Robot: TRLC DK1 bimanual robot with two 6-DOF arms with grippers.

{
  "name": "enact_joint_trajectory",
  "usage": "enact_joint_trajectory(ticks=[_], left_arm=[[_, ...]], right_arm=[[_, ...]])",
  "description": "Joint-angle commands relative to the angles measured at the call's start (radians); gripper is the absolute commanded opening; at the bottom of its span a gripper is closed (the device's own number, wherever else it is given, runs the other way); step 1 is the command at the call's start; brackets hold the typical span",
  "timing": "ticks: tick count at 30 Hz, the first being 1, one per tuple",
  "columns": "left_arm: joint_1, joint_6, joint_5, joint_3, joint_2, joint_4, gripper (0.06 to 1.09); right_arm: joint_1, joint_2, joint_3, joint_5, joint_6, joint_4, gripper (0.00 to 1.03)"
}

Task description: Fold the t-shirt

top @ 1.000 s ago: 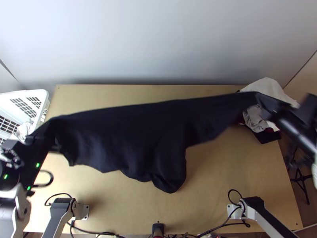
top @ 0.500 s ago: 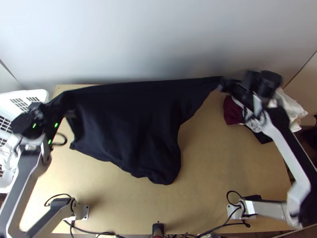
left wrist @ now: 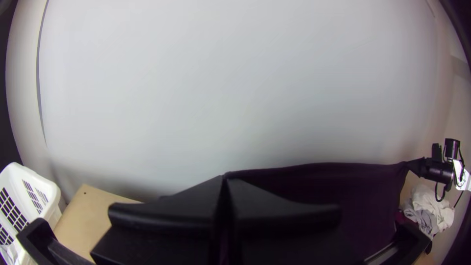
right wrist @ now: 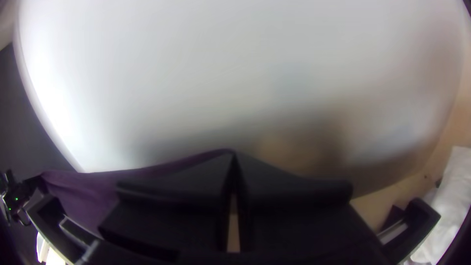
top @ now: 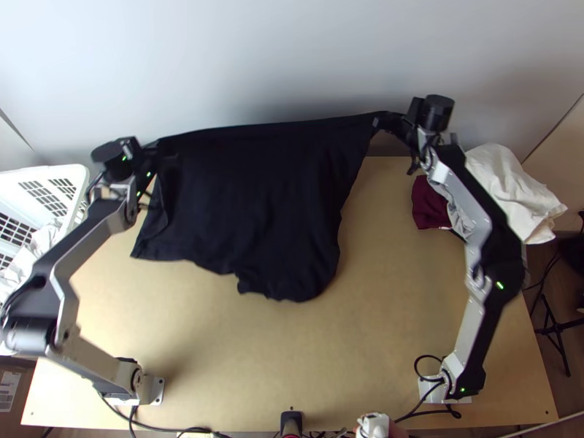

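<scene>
In the top view, taking the table (top: 379,292) as a clock face with twelve at the wall (top: 292,58), the dark t-shirt (top: 248,204) hangs between ten and one o'clock, its upper edge drawn out in a long line and its body draping toward the center, the lower edge uneven. The left gripper (top: 155,151), between ten and eleven, is closed on one upper end of the cloth; the right gripper (top: 394,123), at one, is closed on the other. Farther out, a white basket (top: 73,175) with pale cloth (top: 45,237) in it stands toward ten. Near two lie a maroon cloth (top: 429,206) and, beyond the right arm (top: 478,197), a white cloth (top: 511,186). The arms' bases sit at eight and four.
</scene>
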Motion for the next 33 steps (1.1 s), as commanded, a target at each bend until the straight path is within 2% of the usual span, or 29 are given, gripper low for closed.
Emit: enact_joint_trajectory(ticks=[1, 4, 11, 21, 27, 33], left_arm=[[-0.012, 0.005, -0.016, 0.225, 0.245, -0.013, 0.10], [-0.006, 0.012, -0.016, 0.288, 0.305, -0.023, 0.10], [0.009, 0.008, -0.016, 0.369, 0.392, -0.062, 0.10], [0.040, 0.025, -0.015, 0.299, 0.335, -0.155, 0.10], [0.075, 0.091, 0.000, 0.283, 0.334, -0.240, 0.10], [0.097, 0.212, 0.099, 0.274, 0.331, -0.336, 0.10]], right_arm=[[0.007, 0.288, 0.363, 0.040, -0.003, -0.049, 0.03], [0.021, 0.333, 0.461, 0.052, -0.006, -0.065, 0.03], [0.055, 0.316, 0.446, 0.092, -0.029, -0.058, 0.03], [0.110, 0.009, 0.070, 0.130, -0.023, -0.040, 0.03], [0.162, -0.161, -0.197, 0.132, -0.034, -0.023, 0.03], [0.219, -0.325, -0.412, 0.132, -0.059, -0.023, 0.03]])
